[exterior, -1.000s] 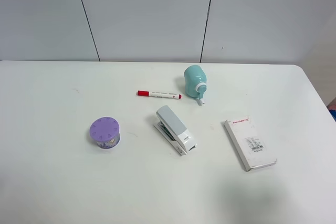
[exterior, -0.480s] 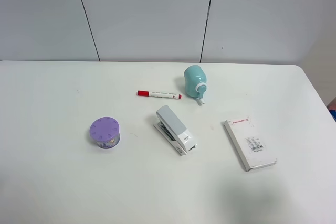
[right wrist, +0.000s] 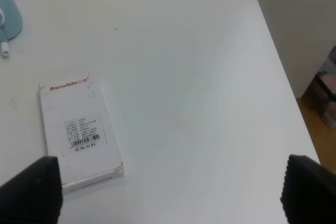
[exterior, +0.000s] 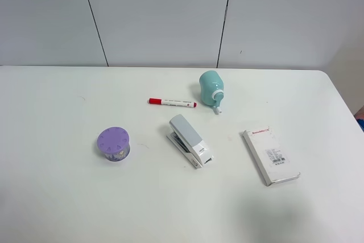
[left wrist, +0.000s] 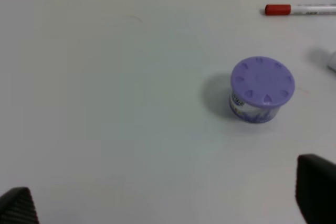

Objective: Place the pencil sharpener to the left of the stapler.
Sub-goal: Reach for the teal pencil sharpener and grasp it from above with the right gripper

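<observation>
The mint-teal pencil sharpener [exterior: 211,88] stands upright at the back of the white table, its white crank facing the front; a sliver of it [right wrist: 8,20] shows in the right wrist view. The grey-and-white stapler [exterior: 190,140] lies diagonally in front of it, slightly to the left. Neither arm appears in the exterior high view. My left gripper [left wrist: 165,205] is open above bare table, with the purple tub ahead of it. My right gripper [right wrist: 170,192] is open over the table's right part, near the white box, holding nothing.
A red-capped marker [exterior: 172,102] lies left of the sharpener. A purple round tub [exterior: 114,144] sits left of the stapler. A flat white labelled box [exterior: 271,156] lies to the right. The table's right edge [right wrist: 273,51] drops off to the floor.
</observation>
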Available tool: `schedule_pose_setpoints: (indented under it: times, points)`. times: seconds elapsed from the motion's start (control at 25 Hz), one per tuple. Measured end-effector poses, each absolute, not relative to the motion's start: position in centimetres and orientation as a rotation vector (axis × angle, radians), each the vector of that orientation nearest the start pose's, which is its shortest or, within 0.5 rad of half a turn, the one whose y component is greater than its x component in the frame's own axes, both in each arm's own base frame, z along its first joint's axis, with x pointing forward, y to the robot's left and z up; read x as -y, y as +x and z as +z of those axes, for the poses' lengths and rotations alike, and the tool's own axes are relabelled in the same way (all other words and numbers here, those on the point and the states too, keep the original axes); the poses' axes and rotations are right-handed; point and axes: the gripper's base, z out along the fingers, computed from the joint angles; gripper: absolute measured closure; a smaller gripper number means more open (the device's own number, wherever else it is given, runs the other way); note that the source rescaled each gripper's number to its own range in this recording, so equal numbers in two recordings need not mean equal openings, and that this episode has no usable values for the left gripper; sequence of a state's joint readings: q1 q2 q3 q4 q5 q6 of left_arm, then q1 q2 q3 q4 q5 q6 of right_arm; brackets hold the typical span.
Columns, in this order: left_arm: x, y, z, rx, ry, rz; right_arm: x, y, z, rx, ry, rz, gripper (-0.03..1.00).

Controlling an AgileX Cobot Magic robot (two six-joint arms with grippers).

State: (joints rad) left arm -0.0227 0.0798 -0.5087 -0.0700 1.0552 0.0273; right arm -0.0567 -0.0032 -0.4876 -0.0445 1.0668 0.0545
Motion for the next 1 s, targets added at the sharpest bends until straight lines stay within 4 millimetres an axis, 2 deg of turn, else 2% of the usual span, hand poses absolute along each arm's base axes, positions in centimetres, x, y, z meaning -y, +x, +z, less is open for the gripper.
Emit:
schedule_pose_setpoints:
  times: [0.36,0.52,0.6,0.72,0.88,0.96,1.0]
  points:
    - [0.6,0.7,28.0,-2.108,0.053,-0.081,0.3,-0.4,27.3,-2.056,0.116,-0.054,0.16]
    - [0.6,0.7,28.0,-2.108,0.053,-0.081,0.2,1.1,27.4,-2.158,0.094,-0.032,0.16]
    - [0.6,0.7,28.0,-2.108,0.053,-0.081,0.2,2.9,27.9,-2.230,0.079,-0.023,0.16]
    - [0.6,0.7,28.0,-2.108,0.053,-0.081,0.1,6.1,30.4,-2.240,0.046,0.002,0.16]
    - [0.6,0.7,28.0,-2.108,0.053,-0.081,0.0,12.2,33.5,-2.309,-0.028,0.029,0.16]
    - [0.6,0.7,28.0,-2.108,0.053,-0.081,-0.1,16.0,34.8,-2.343,-0.067,0.074,0.16]
    - [0.6,0.7,28.0,-2.108,0.053,-0.081,-0.2,18.0,34.8,-2.374,-0.082,0.093,0.16]
